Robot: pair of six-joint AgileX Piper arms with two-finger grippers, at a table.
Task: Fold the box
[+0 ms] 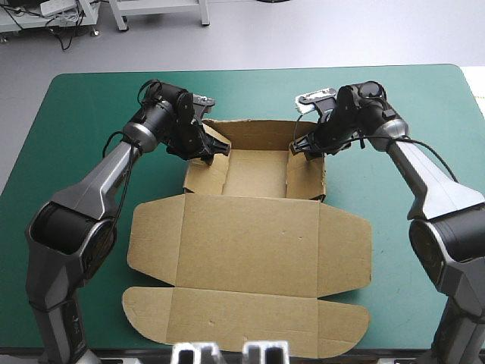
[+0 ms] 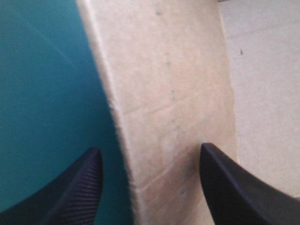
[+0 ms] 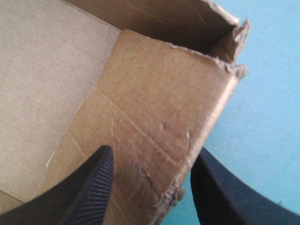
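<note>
The brown box [image 1: 250,243] lies mid-table, its far part raised into an open tray and its lid and flaps flat toward the near edge. My left gripper [image 1: 210,149] is at the tray's far left corner. In the left wrist view this gripper [image 2: 150,159] is open, one finger outside over the cover and one inside, with the left wall [image 2: 164,84] between them. My right gripper [image 1: 305,145] is at the far right corner. It stands open in the right wrist view [image 3: 152,157], straddling the right wall [image 3: 154,98], whose top corner is frayed.
The teal-green cover [image 1: 394,98] shows bare on both sides of the box and beyond the tray's far wall. The flat lid's front flap reaches close to the table's near edge.
</note>
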